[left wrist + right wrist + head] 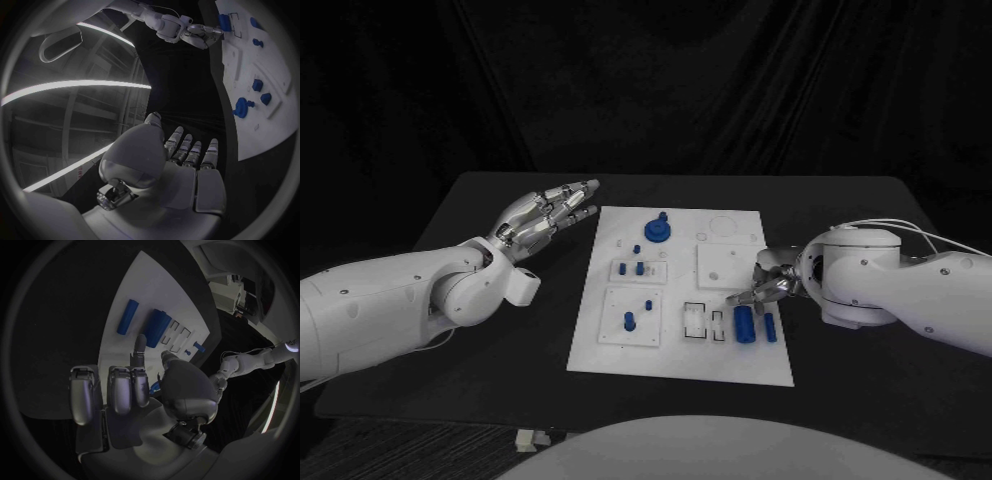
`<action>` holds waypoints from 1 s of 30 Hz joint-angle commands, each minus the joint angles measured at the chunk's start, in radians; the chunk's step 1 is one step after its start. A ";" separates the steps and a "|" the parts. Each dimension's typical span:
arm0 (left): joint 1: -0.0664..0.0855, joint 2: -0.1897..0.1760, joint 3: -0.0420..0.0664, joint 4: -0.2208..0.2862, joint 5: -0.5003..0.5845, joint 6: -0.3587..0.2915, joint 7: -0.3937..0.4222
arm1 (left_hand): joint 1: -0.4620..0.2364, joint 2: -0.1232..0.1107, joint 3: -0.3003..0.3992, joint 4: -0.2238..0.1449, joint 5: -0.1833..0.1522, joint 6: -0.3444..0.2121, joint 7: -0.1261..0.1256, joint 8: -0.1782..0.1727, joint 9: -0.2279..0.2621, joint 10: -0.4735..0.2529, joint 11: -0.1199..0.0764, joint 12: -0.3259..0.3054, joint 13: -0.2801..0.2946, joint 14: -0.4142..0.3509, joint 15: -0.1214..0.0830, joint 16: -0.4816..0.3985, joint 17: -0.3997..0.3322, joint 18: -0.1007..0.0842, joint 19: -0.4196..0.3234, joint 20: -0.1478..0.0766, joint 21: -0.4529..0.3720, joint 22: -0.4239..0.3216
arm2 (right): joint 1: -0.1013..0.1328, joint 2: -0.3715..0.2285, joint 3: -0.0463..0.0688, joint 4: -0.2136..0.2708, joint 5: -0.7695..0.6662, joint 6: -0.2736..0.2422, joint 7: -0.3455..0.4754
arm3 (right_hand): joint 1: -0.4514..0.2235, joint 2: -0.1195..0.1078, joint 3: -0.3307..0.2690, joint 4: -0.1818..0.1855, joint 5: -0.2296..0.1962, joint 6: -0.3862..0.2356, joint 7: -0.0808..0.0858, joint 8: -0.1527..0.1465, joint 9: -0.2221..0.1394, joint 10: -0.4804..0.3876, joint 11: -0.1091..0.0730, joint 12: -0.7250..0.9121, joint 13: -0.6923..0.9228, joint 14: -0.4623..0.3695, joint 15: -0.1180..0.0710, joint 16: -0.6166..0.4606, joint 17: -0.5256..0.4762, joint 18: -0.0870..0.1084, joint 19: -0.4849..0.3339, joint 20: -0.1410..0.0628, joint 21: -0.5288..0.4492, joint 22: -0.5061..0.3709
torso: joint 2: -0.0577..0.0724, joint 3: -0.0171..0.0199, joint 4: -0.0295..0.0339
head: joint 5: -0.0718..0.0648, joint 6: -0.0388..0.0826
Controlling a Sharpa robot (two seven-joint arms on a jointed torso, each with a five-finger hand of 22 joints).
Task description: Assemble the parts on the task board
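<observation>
Head view suggests assembly is partly done: several blue parts stand in the task board [678, 360], 2 blue cylinders [746, 325] lie loose beside the empty-fingered right hand [769, 287], left hand [545, 215] spread idle.

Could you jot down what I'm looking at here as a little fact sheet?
surface: black table
board: white, mid-table, with blue parts
largest parts: two blue cylinders near the board's right edge
left hand: open, raised over the table left of the board, holding nothing
right hand: over the board's right edge by the cylinders; grip unclear
</observation>
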 commanded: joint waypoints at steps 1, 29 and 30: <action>-0.001 0.001 0.001 0.001 0.001 0.011 0.080 | 0.008 0.002 0.003 -0.002 0.006 0.002 -0.005 0.006 0.000 -0.001 0.008 0.003 0.002 0.004 0.003 0.007 0.001 0.012 0.003 0.002 0.004 0.001 | -0.004 0.004 0.000 -0.005 -0.015 0.028 -0.018 | 0.011 -0.006 -0.006 -0.003 0.005 -0.014 0.001 0.008 0.021 0.106 -0.005 0.002 0.263 0.103 -0.007 0.003 0.263 -0.008 0.106 -0.007 0.003 0.263 | 0.000 0.0000 0.0000 | 0.002 0.000; -0.001 0.001 0.001 -0.004 0.001 0.024 0.062 | 0.008 0.001 0.002 -0.002 0.006 0.012 0.009 0.009 0.001 0.000 0.005 0.007 0.002 0.003 0.003 0.009 0.002 0.011 0.004 0.002 0.005 0.003 | -0.044 0.039 0.000 -0.038 -0.026 0.029 -0.019 | 0.068 -0.025 0.006 -0.015 0.073 -0.099 0.020 -0.028 0.124 0.106 0.010 0.002 0.263 0.103 0.004 0.003 0.263 -0.008 0.106 0.003 0.003 0.263 | 0.000 0.0000 0.0003 | 0.005 0.000; -0.001 0.001 0.001 -0.004 0.001 0.025 0.061 | 0.008 0.001 0.002 -0.002 0.006 0.012 0.009 0.009 0.001 0.000 0.005 0.007 0.002 0.003 0.003 0.009 0.002 0.011 0.004 0.002 0.005 0.003 | -0.045 0.039 0.000 -0.038 -0.025 0.027 -0.018 | 0.078 -0.027 0.009 -0.021 0.089 -0.102 0.021 -0.032 0.127 0.106 0.011 0.002 0.263 0.103 0.004 0.003 0.263 -0.008 0.106 0.004 0.003 0.263 | 0.000 0.0001 0.0003 | 0.005 0.000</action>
